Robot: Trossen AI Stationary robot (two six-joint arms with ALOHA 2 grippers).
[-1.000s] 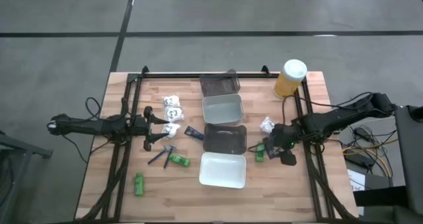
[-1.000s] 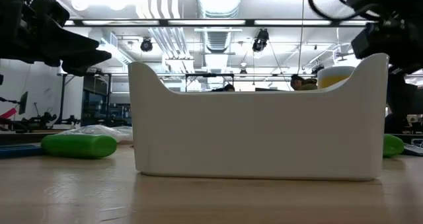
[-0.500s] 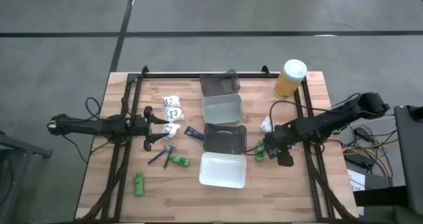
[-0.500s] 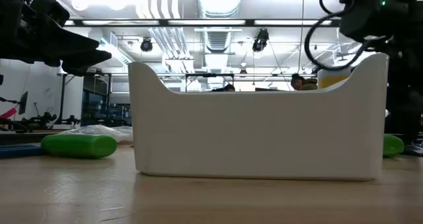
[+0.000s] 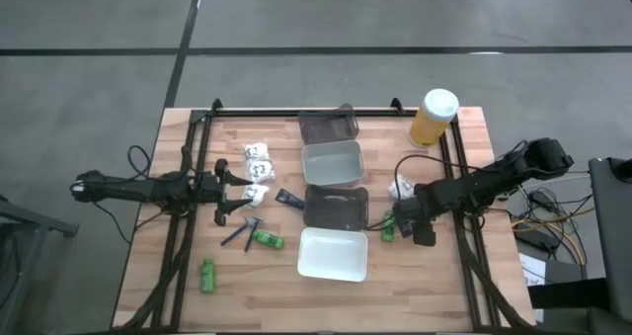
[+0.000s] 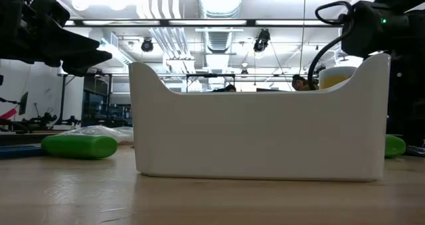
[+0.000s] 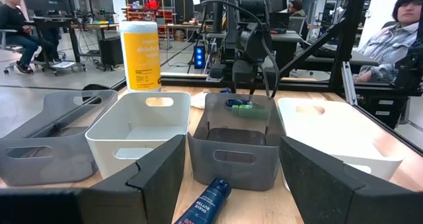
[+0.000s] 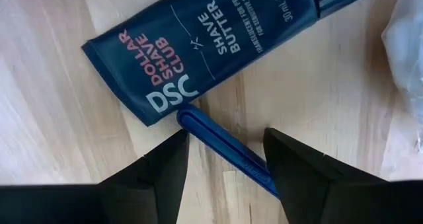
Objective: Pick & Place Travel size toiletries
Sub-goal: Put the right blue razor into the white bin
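Observation:
My right gripper (image 8: 225, 141) is open, low over the table to the right of the trays (image 5: 401, 223). Its fingers stand on either side of a slim blue razor-like stick (image 8: 206, 129) that lies flat beside a dark blue tube (image 8: 218, 49), without touching it. A white packet (image 5: 399, 187) and a green bottle (image 5: 387, 228) lie close by. My left gripper (image 7: 231, 151) waits open left of the trays (image 5: 245, 194), with a second dark tube (image 7: 203, 203) lying before it. White packets (image 5: 258, 159), dark sticks (image 5: 240, 233) and green bottles (image 5: 267, 240) lie on the left half.
Four trays stand in a row down the table's middle: dark grey (image 5: 328, 128), light grey (image 5: 333, 163), dark grey (image 5: 336, 207), white (image 5: 333, 255). A yellow white-capped container (image 5: 433, 118) stands at the far right corner. People sit in the room beyond (image 7: 403, 39).
My right arm has folded in and come lower over the things to the right of the trays, its gripper shifting slightly toward the table's left. My left arm has kept still, and nothing on the table has moved.

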